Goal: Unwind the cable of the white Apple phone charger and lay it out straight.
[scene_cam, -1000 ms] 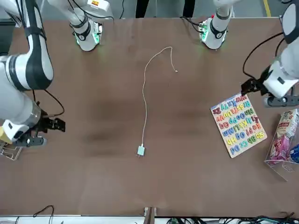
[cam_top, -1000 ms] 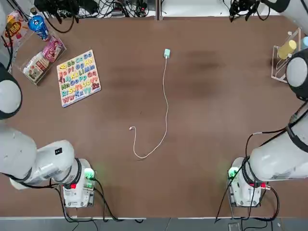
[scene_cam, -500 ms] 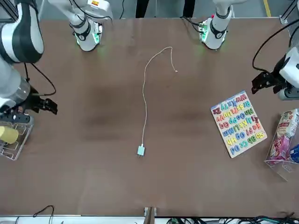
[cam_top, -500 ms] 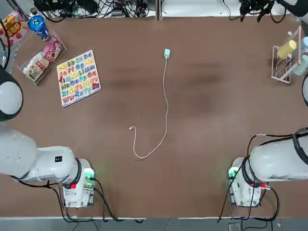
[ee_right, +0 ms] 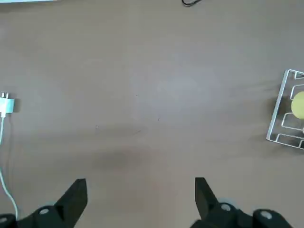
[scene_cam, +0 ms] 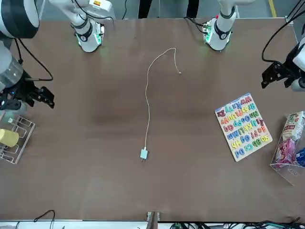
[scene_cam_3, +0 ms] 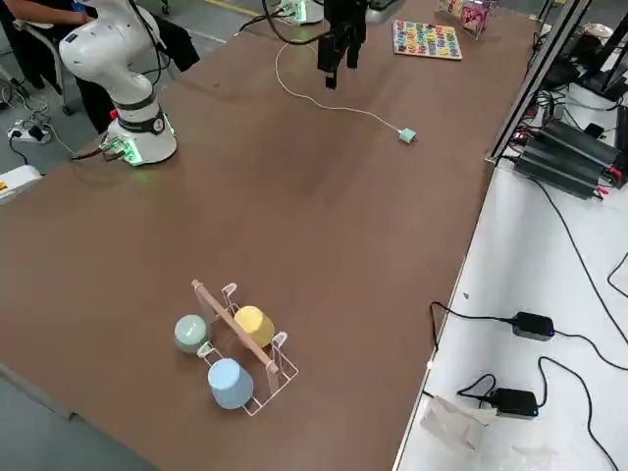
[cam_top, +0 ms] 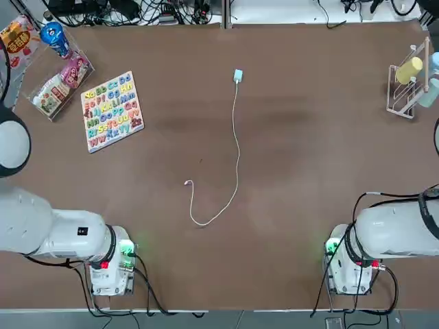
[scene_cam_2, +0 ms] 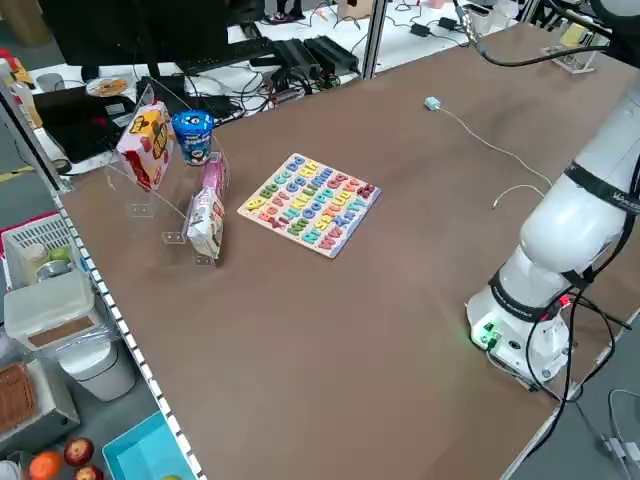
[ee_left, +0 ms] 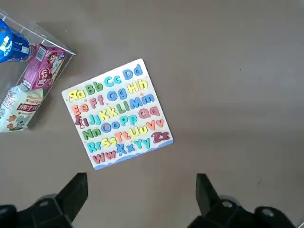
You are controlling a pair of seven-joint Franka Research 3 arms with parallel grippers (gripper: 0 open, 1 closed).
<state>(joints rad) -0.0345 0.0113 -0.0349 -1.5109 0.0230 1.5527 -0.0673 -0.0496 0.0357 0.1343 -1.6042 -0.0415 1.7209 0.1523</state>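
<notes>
Both grippers stand wide open with nothing between their fingers: the left gripper point(ee_left: 142, 202) over the table near the alphabet puzzle board point(ee_left: 118, 114), which lies out ahead of its fingertips, and the right gripper point(ee_right: 141, 202) over bare tabletop, between the white phone charger point(ee_right: 6, 104) and the wire rack point(ee_right: 285, 118). The charger lies well off to the left-arm side of the right fingers, prongs pointing away from the robot. Its cable point(cam_top: 238, 161) runs from the plug back toward the robot, between the two grippers and beneath neither, bows, then hooks round to the small connector point(cam_top: 187, 183).

The cord should be light and limp, with a little springiness that may bring the hook back once let go. Being so thin, it could slip between the pads or drag the plug along if pulled from one end only. The plug is rigid and probably smooth; its block is the surest hold for the right fingers, squeezed across the sides, clear of the prongs. The left fingers would do best just behind the connector, closing gently so as not to strain the joint.

The left wrist view shows only a bit of the charger's cord, in its bottom right corner, and the right wrist view cuts the cord off at its edge. In the left side view the left arm stands close by the bend and may cover part of it.
</notes>
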